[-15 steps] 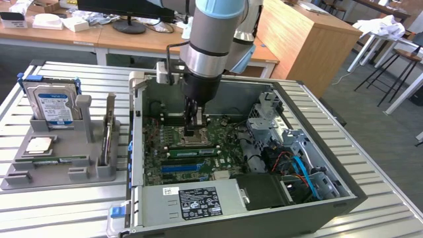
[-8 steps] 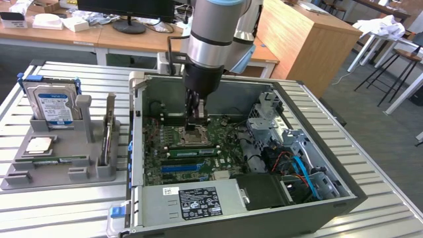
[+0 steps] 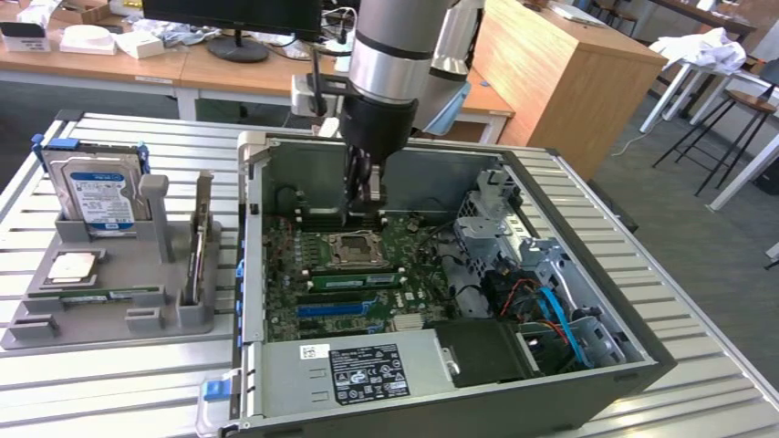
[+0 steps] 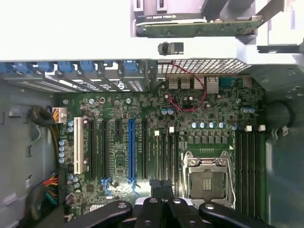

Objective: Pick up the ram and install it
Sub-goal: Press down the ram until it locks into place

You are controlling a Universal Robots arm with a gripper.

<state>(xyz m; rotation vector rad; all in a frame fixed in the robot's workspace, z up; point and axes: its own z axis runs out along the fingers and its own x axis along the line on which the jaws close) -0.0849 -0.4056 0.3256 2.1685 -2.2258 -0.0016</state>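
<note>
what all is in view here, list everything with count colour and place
computer case: one, dark grey, open on the slatted table
motherboard: one, green, on the case floor
ram: two, green sticks, one seated in a motherboard slot beside the CPU socket, one in the holder
power supply: one, silver with black label, at the case's near edge
holder: one, grey, on the exterior view's left
hard drive: one, silver and blue, upright in the holder
expansion card: one, upright in the holder
end effector: one, black, shut, above the motherboard
</note>
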